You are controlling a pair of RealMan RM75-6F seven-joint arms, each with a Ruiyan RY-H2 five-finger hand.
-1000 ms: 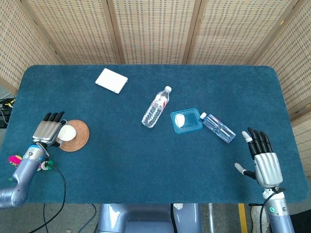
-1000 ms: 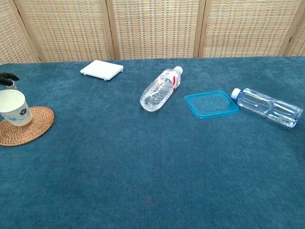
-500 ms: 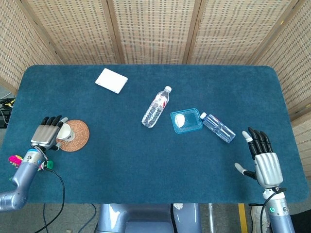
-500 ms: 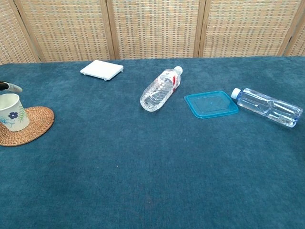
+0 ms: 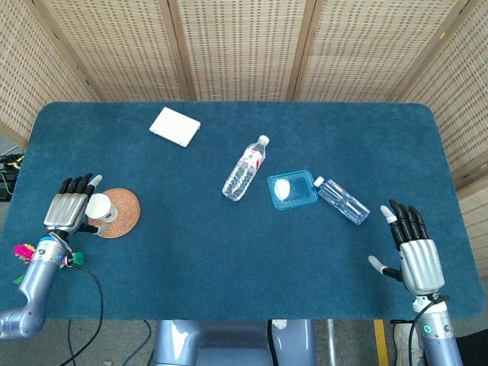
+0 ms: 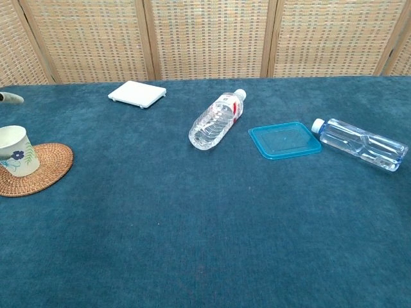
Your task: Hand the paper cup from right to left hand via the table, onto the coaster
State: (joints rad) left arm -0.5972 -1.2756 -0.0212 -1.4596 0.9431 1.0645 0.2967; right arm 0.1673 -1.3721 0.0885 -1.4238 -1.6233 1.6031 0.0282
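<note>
The paper cup (image 6: pixel 13 151) stands upright on the left edge of the round woven coaster (image 6: pixel 38 169). It is white with a small blue flower on its side. The coaster lies flat near the left end of the bench (image 5: pixel 191 282), which has a dark blue cloth top.

The left robot hand (image 5: pixel 67 210) is right beside the cup, on its left side. Its fingers (image 5: pixel 75 185) are spread and point away from the robot. I cannot tell if they touch the cup, but they are not wrapped around it. The hand looks open.

Far over on the right side, the right robot hand (image 5: pixel 415 261) sits near the front edge of the bench. Its fingers are straight and apart, and it holds nothing.

In the middle of the bench a clear water bottle (image 5: pixel 245 168) lies on its side. Next to it is a flat blue lid (image 5: pixel 292 190). Just to the right of the lid lies a second clear bottle (image 5: pixel 341 200), also on its side. A flat white box (image 5: pixel 174 126) lies toward the back of the bench, left of the middle.
</note>
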